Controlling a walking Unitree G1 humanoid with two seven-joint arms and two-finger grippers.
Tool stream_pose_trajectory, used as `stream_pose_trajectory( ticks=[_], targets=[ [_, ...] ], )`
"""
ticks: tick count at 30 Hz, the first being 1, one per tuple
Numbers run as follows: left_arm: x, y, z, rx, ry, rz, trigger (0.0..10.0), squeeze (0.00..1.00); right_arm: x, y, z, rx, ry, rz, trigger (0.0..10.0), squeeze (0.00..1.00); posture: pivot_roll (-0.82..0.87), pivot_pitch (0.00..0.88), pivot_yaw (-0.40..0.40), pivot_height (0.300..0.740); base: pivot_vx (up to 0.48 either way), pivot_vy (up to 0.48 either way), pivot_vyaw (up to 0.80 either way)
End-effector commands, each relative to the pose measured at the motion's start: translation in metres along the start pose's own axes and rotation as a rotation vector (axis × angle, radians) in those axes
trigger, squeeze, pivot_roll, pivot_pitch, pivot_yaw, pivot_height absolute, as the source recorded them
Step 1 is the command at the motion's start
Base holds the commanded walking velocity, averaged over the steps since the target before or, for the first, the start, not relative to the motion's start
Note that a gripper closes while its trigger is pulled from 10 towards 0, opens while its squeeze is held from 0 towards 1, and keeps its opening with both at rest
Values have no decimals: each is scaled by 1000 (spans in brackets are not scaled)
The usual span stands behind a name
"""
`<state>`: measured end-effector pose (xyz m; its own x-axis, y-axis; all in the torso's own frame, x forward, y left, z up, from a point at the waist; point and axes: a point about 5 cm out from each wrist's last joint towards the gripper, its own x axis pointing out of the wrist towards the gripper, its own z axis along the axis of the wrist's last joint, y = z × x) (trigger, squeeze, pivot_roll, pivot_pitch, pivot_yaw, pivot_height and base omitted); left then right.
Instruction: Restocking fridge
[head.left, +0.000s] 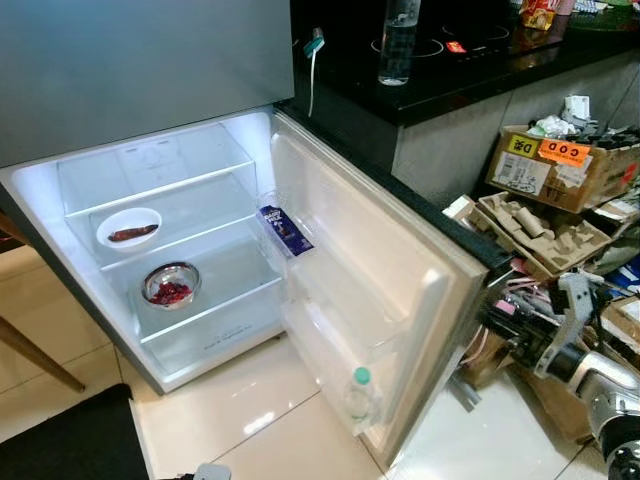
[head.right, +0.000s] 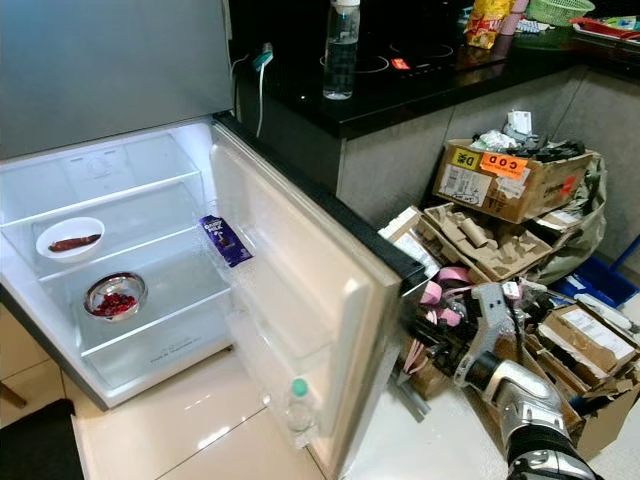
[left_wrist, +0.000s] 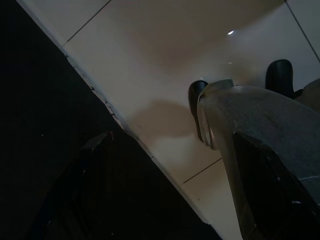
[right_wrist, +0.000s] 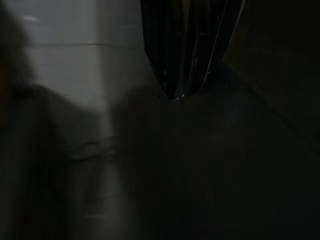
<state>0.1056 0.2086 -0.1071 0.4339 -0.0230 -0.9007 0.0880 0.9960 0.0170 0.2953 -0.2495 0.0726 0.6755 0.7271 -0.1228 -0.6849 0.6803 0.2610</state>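
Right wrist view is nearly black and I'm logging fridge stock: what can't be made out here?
- Right hand: behind the fridge door edge; fingers hidden.
- Right wrist view: dark, blurred; contents unclear.
- Chocolate bar: label too small.
- Metal bowl: red contents unidentifiable.
- Door bottle: seen through translucent bin, level unclear.

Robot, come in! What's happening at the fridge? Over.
Right gripper low behind the open fridge door; left arm idle. Fridge holds a plate, a bowl, a chocolate bar. Cardboard boxes crowd the right.

Bright fridge glow (wrist views murky)
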Motion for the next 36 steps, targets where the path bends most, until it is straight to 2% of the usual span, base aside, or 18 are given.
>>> stream_pose_trajectory(
  ticks=[1, 2, 4, 6, 8, 9, 12, 13, 16, 19, 21, 27, 29, 30, 32, 33, 34, 36],
  targets=[
    [-1, -7, -13, 6, 49, -23, 10000, 0, 13, 23, -12, 27, 65, 227, 10000, 0, -81, 13, -25, 740, 0, 0, 0],
    [-1, -7, -13, 6, 49, -23, 10000, 0, 13, 23, -12, 27, 65, 227, 10000, 0, -81, 13, -25, 740, 0, 0, 0],
    [-2, -6, -13, 6, 51, -23, 10000, 0, 21, 42, -16, 63, 73, 395, 10000, 0, -78, 10, -27, 740, 0, 0, 0],
    [-2, -6, -13, 6, 51, -23, 10000, 0, 21, 42, -16, 63, 73, 395, 10000, 0, -78, 10, -27, 740, 0, 0, 0],
    [-2, -6, -14, 5, 51, -22, 10000, 0, 27, 56, -15, 101, 45, 499, 10000, 0, -78, 9, -26, 740, 0, 0, 0],
    [-2, -5, -14, 5, 52, -22, 10000, 0, 29, 56, -15, 112, 24, 487, 10000, 0, -80, 5, -27, 740, 0, 0, 0],
    [-2, -5, -14, 6, 52, -21, 10000, 0, 32, 45, -17, 88, -11, 352, 10000, 0, -79, 6, -28, 740, 0, 0, 0],
    [-2, -5, -14, 5, 52, -21, 10000, 0, 28, 30, -25, 56, 27, 144, 10000, 0, -78, 4, -29, 740, 0, 0, 0],
    [-2, -5, -14, 5, 53, -20, 10000, 0, 26, 24, -30, 47, 55, 43, 10000, 0, -78, 4, -29, 740, 0, 0, 0],
    [-2, -6, -14, 0, 53, -20, 10000, 0, 8, 11, -56, 113, 170, -248, 10000, 0, -81, 9, -29, 740, 0, 0, 0],
    [-2, -7, -14, -1, 54, -20, 10000, 0, 3, 11, -63, 132, 190, -284, 10000, 0, -81, 9, -29, 740, 0, 0, 0],
    [-1, -8, -15, -5, 56, -23, 10000, 0, -17, 19, -104, 139, 374, -421, 10000, 0, -81, 12, -28, 740, 0, 0, 658],
    [-1, -9, -15, -5, 56, -23, 10000, 0, -35, 25, -128, 147, 499, -510, 10000, 0, -79, 11, -27, 740, 0, 0, 669],
    [-1, -9, -15, -5, 56, -23, 10000, 0, -35, 25, -128, 147, 499, -510, 10000, 0, -79, 11, -27, 740, 0, 0, 669],
    [-1, -9, -14, -6, 55, -23, 10000, 0, -55, 33, -149, 159, 617, -575, 10000, 0, -79, 11, -27, 740, 0, 0, 669],
    [-1, -9, -14, -6, 55, -23, 10000, 0, -55, 33, -149, 159, 617, -575, 10000, 0, -79, 11, -27, 740, 0, 0, 669],
    [-1, -9, -14, -5, 54, -23, 10000, 0, -70, 41, -164, 176, 690, -620, 10000, 0, -79, 10, -26, 740, 0, 0, 669],
    [-1, -9, -14, -5, 53, -23, 10000, 0, -76, 43, -169, 181, 713, -632, 10000, 0, -79, 10, -26, 740, 0, 0, 669]
  ],
)
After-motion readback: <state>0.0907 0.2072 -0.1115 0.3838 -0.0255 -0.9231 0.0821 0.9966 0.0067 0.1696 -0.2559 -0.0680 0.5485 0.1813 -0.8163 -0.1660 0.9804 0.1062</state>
